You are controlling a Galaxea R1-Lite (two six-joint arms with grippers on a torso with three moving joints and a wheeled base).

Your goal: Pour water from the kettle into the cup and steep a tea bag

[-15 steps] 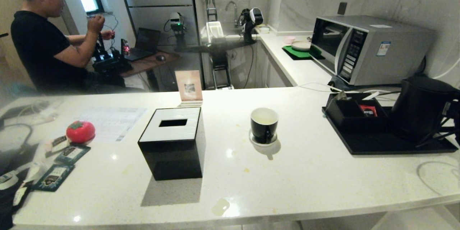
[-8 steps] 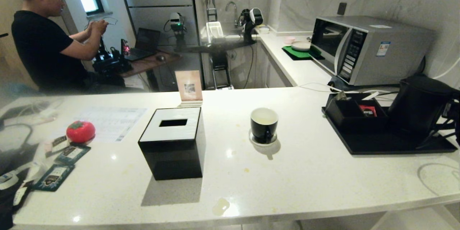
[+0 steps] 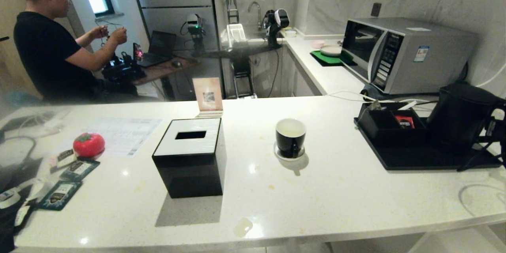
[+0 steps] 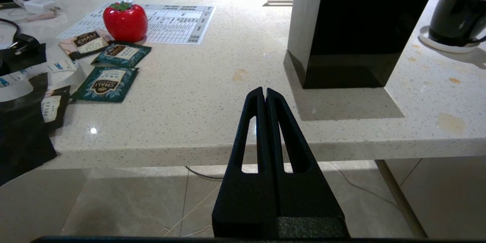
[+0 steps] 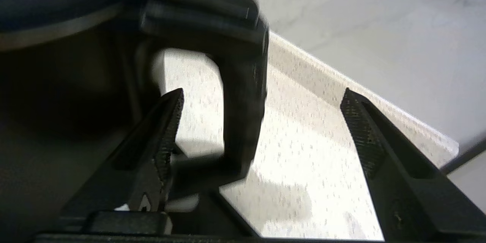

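Kettle handle (image 5: 243, 83) between right claw (image 5: 262, 121) fingers

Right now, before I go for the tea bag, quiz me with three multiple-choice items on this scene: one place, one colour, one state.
1. Where does the kettle stand?
A. On the black tray
B. Beside the tissue box
C. On the microwave

2. What colour is the cup inside?
A. Red
B. White
C. Green

3. How is the right gripper?
A. Clamped on the cup
B. Shut on nothing
C. Open around the kettle handle

Answers: 1 A, the tray lies under it; 2 B, a pale interior above black walls; 3 C, fingers stand wide either side.
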